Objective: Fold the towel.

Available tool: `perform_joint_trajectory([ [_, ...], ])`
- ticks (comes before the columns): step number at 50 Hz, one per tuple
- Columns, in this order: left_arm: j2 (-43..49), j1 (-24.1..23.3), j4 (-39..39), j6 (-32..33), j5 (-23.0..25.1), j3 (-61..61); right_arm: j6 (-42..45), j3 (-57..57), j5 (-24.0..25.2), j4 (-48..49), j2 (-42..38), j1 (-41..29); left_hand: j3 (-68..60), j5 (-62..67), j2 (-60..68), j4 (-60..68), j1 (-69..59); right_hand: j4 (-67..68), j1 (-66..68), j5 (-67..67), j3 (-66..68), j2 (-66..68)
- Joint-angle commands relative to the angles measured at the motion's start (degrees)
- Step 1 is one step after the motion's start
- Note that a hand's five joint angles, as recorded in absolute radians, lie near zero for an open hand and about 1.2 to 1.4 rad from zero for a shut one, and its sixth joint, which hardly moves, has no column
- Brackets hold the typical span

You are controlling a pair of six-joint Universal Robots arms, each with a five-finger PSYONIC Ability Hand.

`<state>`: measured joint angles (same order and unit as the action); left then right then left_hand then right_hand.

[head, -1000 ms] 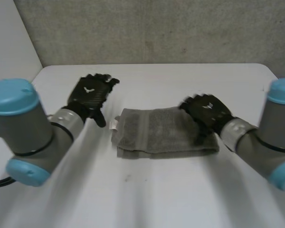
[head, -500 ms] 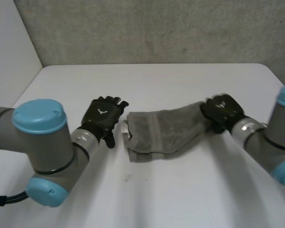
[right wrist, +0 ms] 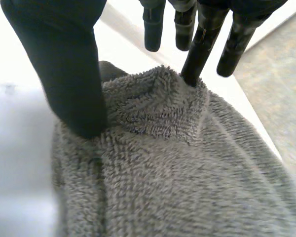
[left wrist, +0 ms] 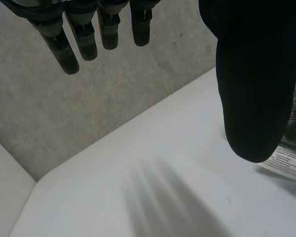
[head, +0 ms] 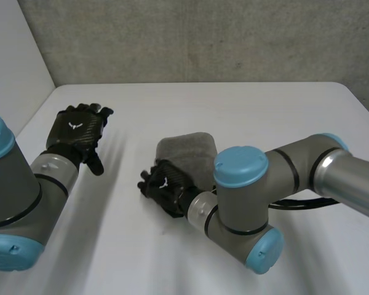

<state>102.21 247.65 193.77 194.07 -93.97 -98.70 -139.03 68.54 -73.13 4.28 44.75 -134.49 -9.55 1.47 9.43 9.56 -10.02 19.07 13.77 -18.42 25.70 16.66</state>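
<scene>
The grey towel point(head: 187, 150) lies doubled over into a short thick pad at the middle of the white table point(head: 246, 104). My right hand point(head: 165, 186) rests on its left end, the arm crossing over the pad. In the right wrist view the thumb point(right wrist: 74, 74) presses on the towel point(right wrist: 163, 173) and the fingers point(right wrist: 200, 44) are straight, one touching a raised ridge of pile. My left hand point(head: 77, 130) hovers open over bare table, well left of the towel. By its thumb point(left wrist: 254, 74) the towel's white label point(left wrist: 286, 163) shows.
A grey wall point(head: 203, 37) closes the table's far edge. The table's left edge point(head: 34, 117) runs close to my left hand. The right arm's elbow point(head: 246, 209) sits low over the near side of the table.
My right hand has carried the towel's right end over to the left, folding it in half, and its fingers have closed a little. My left hand has drawn back to the left, off the towel.
</scene>
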Motion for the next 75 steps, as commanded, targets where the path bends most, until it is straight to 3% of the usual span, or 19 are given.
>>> perform_joint_trajectory([
  [1, 2.3, -1.03, 0.47, -0.88, 2.65, 5.36, -16.41, 6.86, -2.28, 0.73, 13.15, 6.15, -0.5, -1.43, 0.62, 0.48, -0.03, -9.07, -3.77, 18.42, -15.7, -6.66],
  [7, 7.91, -5.15, 0.12, -5.0, 2.74, 13.43, -29.17, 11.17, -2.37, 0.2, 19.5, 13.1, -1.17, -0.76, 1.29, 1.15, -0.7, -9.07, -3.77, 18.42, -15.7, -6.66],
  [14, 13.28, -8.15, -0.67, -9.94, 3.18, 19.95, -38.14, 12.32, -2.28, -0.33, 19.77, 19.52, -2.35, 0.42, 2.47, 2.33, -1.88, -9.07, -3.77, 18.42, -15.7, -6.66],
  [20, 18.91, -12.02, -1.29, -11.26, 3.35, 23.02, -42.64, 11.71, 4.03, -1.91, 17.05, 22.78, -2.35, 0.42, 2.47, 2.33, -1.88, -9.07, -3.77, 18.42, -15.7, -6.66],
  [35, 27.87, -11.84, -3.22, -8.45, 3.35, 21.71, -42.47, 3.88, 5.81, -2.17, 4.74, 19.09, -2.35, 0.42, 2.47, 2.33, -1.88, -9.07, -3.77, 18.42, -15.7, -6.66],
  [42, 28.22, -11.14, -3.13, -3.97, 3.09, 20.56, -35.54, -0.15, 2.83, -4.54, -0.8, 18.22, -1.84, -0.08, 1.96, 1.83, -1.38, -9.07, -3.77, 18.42, -15.7, -6.66],
  [47, 27.61, -11.22, -3.22, -2.64, 3.09, 20.39, -29.3, -0.42, -0.95, -4.99, -0.54, 17.95, -1.84, -0.08, 1.96, 1.83, -1.38, -9.07, -3.77, 18.42, -15.7, -6.66],
  [52, 26.64, -11.93, -3.4, -2.47, 3.09, 20.91, -26.3, 0.37, -1.57, -4.99, 3.66, 17.95, -1.84, -0.08, 1.96, 1.83, -1.38, -9.07, -3.77, 18.42, -15.7, -6.66],
  [63, 13.37, -9.91, -7.53, -2.73, 2.82, 22.14, -31.46, 0.99, -1.75, -4.63, 17.73, 20.14, -2.01, 0.09, 2.13, 2.0, -1.54, -9.07, -3.77, 18.42, -15.7, -6.66],
  [70, -4.52, -1.75, -12.79, -3.52, 2.21, 22.41, -37.02, 0.72, -3.6, -4.46, 25.57, 25.16, -2.18, 0.25, 2.3, 2.17, -1.71, -9.07, -3.77, 18.42, -15.7, -6.66],
  [75, -12.18, 2.91, -14.99, -3.78, -0.42, 23.2, -38.6, 1.07, -9.57, -5.07, 33.56, 28.32, -2.18, 0.26, 2.3, 2.17, -1.71, -9.07, -3.77, 18.42, -15.7, -6.66],
])
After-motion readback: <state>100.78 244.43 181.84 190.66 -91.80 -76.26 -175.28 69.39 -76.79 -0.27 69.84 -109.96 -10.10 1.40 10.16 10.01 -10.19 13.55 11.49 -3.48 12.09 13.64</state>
